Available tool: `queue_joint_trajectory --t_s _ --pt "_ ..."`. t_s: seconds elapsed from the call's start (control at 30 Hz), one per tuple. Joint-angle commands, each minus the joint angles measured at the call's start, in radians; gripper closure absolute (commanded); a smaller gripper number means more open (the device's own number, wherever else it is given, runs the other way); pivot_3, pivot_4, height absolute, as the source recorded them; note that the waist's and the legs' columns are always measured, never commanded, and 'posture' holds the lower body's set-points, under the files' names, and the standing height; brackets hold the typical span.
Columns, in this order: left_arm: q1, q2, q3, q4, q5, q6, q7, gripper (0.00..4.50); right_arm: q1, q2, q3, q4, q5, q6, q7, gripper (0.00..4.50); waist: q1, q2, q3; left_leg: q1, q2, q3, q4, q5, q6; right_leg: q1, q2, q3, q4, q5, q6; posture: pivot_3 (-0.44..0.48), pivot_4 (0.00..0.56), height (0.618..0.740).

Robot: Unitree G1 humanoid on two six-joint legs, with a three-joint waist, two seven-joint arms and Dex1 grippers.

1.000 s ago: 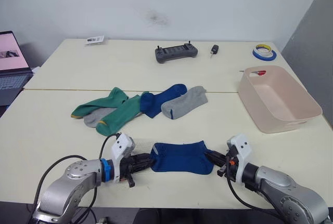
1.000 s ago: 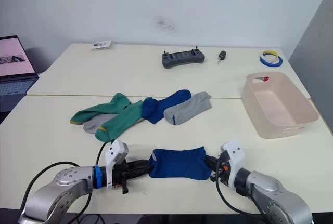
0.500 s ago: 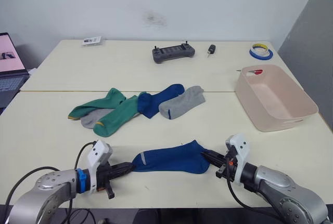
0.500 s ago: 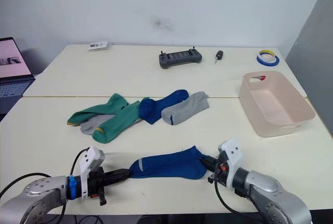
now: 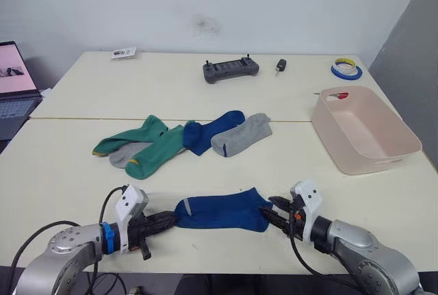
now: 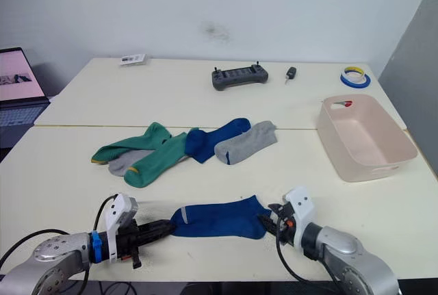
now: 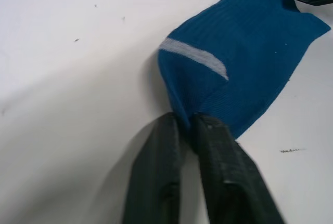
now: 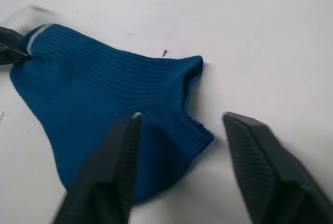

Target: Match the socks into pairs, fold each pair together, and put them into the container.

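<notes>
Dark blue ribbed ankle sock [image 5: 220, 209]: lying flat, lower centre, grey toe stripe showing.
Left gripper [image 7: 188, 125]: pinching toe end.
Right gripper [image 8: 179, 125]: fingers spread, straddling cuff.

- The left gripper [image 5: 166, 220], having moved out to the left, is pinching the toe of the near dark blue sock [image 5: 220, 209], now unfolded and lying long.
- The right gripper [image 8: 182, 146] has let go; its fingers [image 8: 117, 156] are now standing spread over the sock's cuff.
</notes>
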Motion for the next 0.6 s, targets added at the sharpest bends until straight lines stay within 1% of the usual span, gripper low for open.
queue_joint_trajectory --t_s 0.03,0.07,0.1,0.27,0.33,0.47,0.5,0.6 --pt "0.009 0.018 0.057 0.055 0.026 -0.036 0.002 2.72 0.005 -0.023 -0.05 -0.032 0.003 -0.023 0.014 0.59 0.0 0.0 0.0 0.0 0.0 0.0 0.0 0.0 0.0 0.0 0.0 0.0 0.0 0.0 0.0 0.0 0.15 0.74" --pt "0.017 0.028 0.066 0.058 0.022 -0.045 -0.012 2.42 0.004 -0.029 -0.056 -0.036 0.003 -0.028 0.02 0.23 0.0 0.0 0.0 0.001 0.0 0.0 0.0 0.0 0.0 0.0 0.0 0.0 0.0 0.0 0.0 0.0 0.15 0.74" --pt "0.026 0.036 0.077 0.06 0.023 -0.061 -0.025 2.17 0.001 -0.034 -0.063 -0.041 0.004 -0.035 0.025 0.0 0.0 0.0 0.0 0.001 0.0 0.0 0.0 0.0 0.0 0.001 0.0 0.0 0.0 0.0 0.0 0.0 0.15 0.74" --pt "0.04 0.048 0.148 0.074 0.028 -0.144 -0.051 0.66 -0.04 -0.089 -0.067 -0.064 -0.034 -0.096 0.073 0.0 -0.005 0.0 0.0 0.001 0.001 0.0 0.0 0.0 0.0 0.0 0.001 0.0 0.0 0.0 0.0 0.0 0.15 0.74" --pt "0.028 0.028 0.184 0.089 0.026 -0.196 -0.045 0.02 -0.093 -0.119 -0.056 -0.083 -0.05 -0.125 0.105 0.0 -0.004 0.0 0.0 0.0 0.001 0.0 0.0 0.0 0.0 -0.001 0.001 0.0 0.0 0.0 0.0 0.0 0.15 0.74" --pt "-0.021 -0.011 0.217 0.087 -0.006 -0.21 -0.011 0.02 -0.225 -0.144 -0.037 -0.116 -0.042 -0.106 0.133 0.0 -0.002 0.0 0.0 0.0 0.0 0.0 0.0 0.0 0.0 -0.001 0.0 0.0 0.0 0.0 0.0 0.0 0.15 0.74" --pt "-0.045 -0.014 0.22 0.079 -0.029 -0.179 -0.003 0.02 -0.279 -0.144 -0.034 -0.124 -0.03 -0.085 0.136 0.0 -0.002 0.0 0.001 -0.001 0.0 0.0 0.0 0.0 0.0 -0.001 0.0 0.0 0.0 0.0 0.0 0.0 0.15 0.74" --pt "-0.101 -0.02 0.228 0.071 -0.074 -0.108 0.031 0.02 -0.368 -0.146 -0.03 -0.135 -0.01 -0.047 0.145 0.0 -0.001 -0.001 0.0 -0.001 0.0 -0.001 0.0 0.0 0.0 -0.001 0.0 -0.001 0.0 0.0 0.0 0.0 0.15 0.74"
